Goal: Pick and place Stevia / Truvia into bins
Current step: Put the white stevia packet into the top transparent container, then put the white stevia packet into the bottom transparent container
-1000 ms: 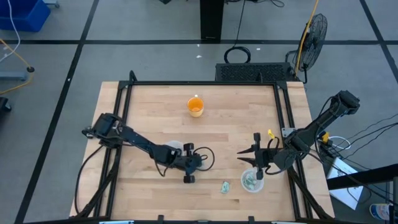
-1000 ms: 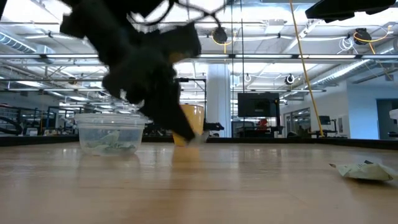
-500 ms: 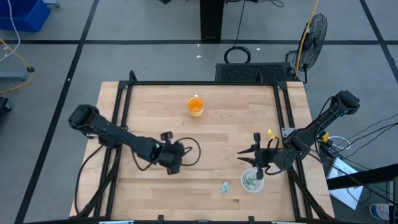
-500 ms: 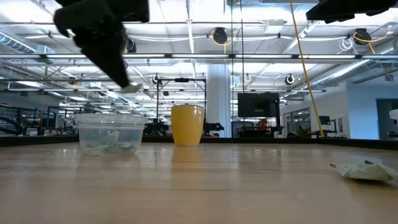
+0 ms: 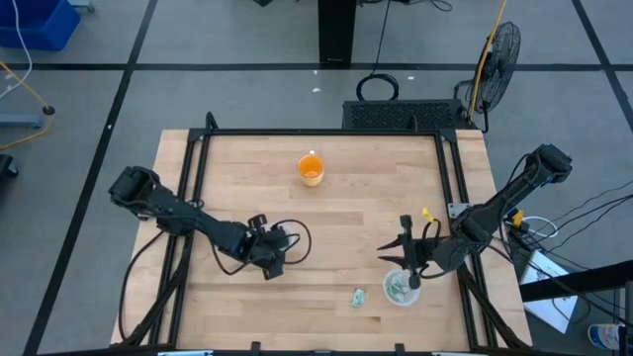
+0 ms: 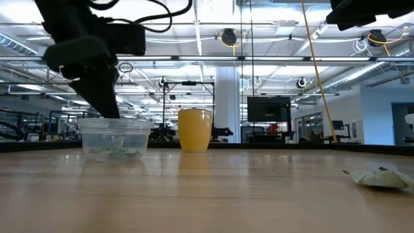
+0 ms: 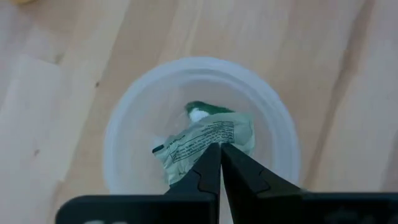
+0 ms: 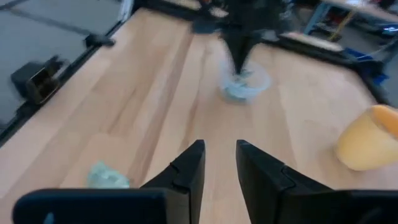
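My left gripper (image 7: 219, 148) is shut on a pale green and white packet (image 7: 199, 140), right above a clear cup (image 7: 124, 124). In the low view its fingers (image 6: 103, 97) reach down to that cup's rim (image 6: 113, 123), and more packets lie inside the cup. My right gripper (image 8: 219, 155) is open and holds nothing. It hovers by the second clear cup (image 5: 401, 289), which has packets in it. One loose packet (image 5: 357, 296) lies flat on the table and also shows as a packet (image 8: 107, 175) in the right wrist view. My left gripper pinches the crumpled packet by one edge (image 7: 214, 138) between its two shut fingers. It comes from above, pointing down. The packet is lifted clear and hangs below the fingertips over the cup's opening.
An orange cup (image 5: 311, 170) stands toward the far side of the table, also seen as the orange cup (image 6: 195, 129) in the low view. Black frame rails (image 5: 193, 188) run along the table's left and right edges. Bare wood lies between the two arms.
My left gripper rose from the table's middle with the packet shut in its fingers. It swung toward the table's left and came down over the clear cup. The packet went with it, lifted clear of the table. My right arm kept still.
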